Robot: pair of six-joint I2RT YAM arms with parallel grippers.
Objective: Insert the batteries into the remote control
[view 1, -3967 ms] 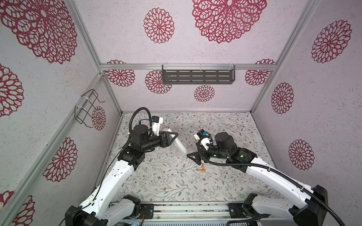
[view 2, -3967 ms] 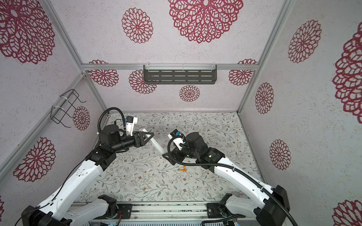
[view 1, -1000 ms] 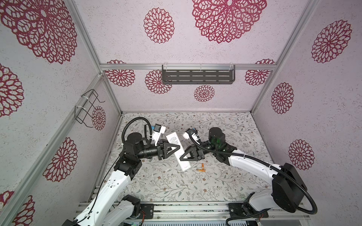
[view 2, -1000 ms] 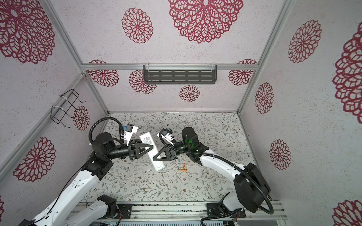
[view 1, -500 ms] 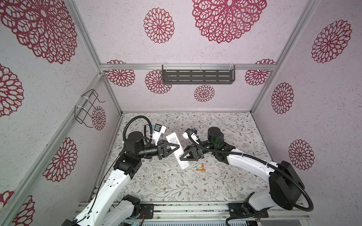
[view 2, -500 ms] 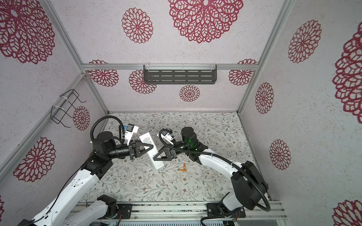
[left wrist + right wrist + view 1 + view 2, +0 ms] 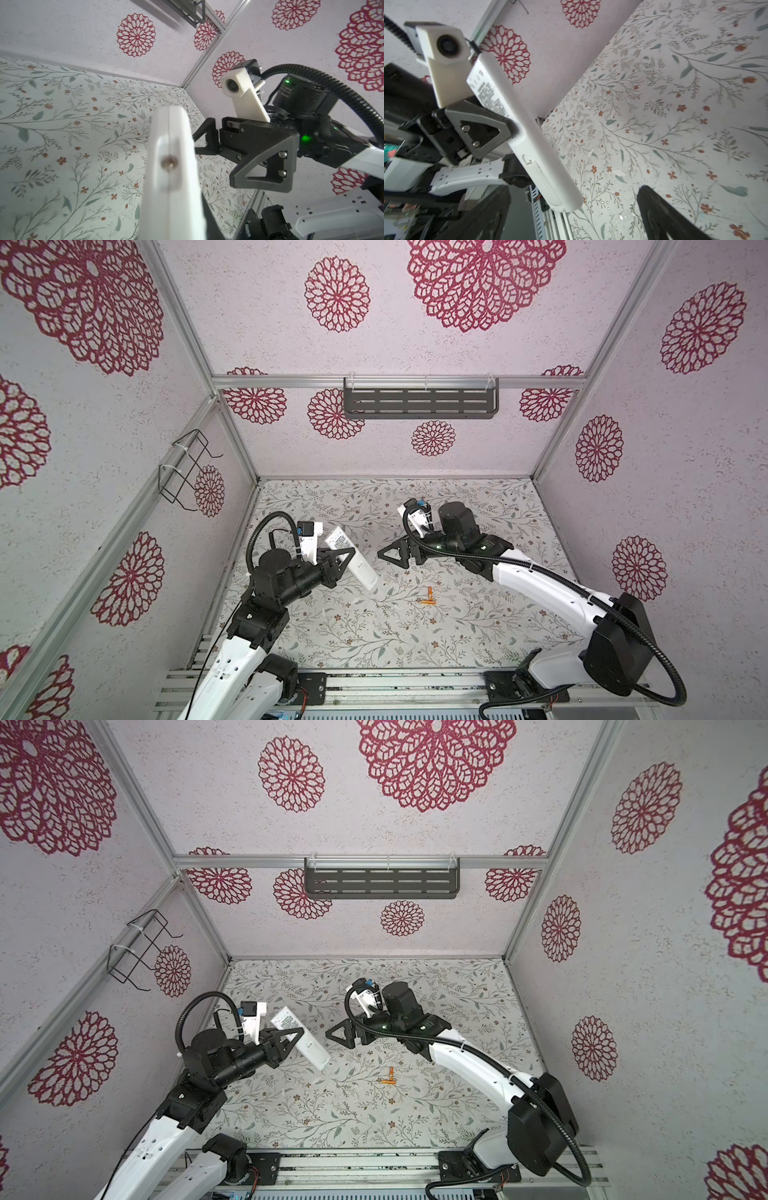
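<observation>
My left gripper (image 7: 341, 559) is shut on the remote control (image 7: 353, 566), a slim white bar held above the floor, slanting down to the right in both top views (image 7: 302, 1043). Its label side and closed battery cover face the right wrist view (image 7: 529, 143). In the left wrist view I see the remote control (image 7: 170, 187) end on. My right gripper (image 7: 384, 556) is open and empty, a short gap right of the remote. Its dark fingers (image 7: 658, 212) stand wide apart. The batteries (image 7: 428, 598), two small orange cylinders, lie touching in an L on the floor (image 7: 390, 1078).
The floral floor mat (image 7: 374, 635) is walled in on three sides. A dark shelf (image 7: 419, 403) hangs on the back wall and a wire rack (image 7: 187, 468) on the left wall. The arm bases sit on rails (image 7: 374, 680) along the front edge.
My right gripper has stayed open and come clear of the remote's lower end. The left gripper has closed on the remote and drawn it a little to the left.
</observation>
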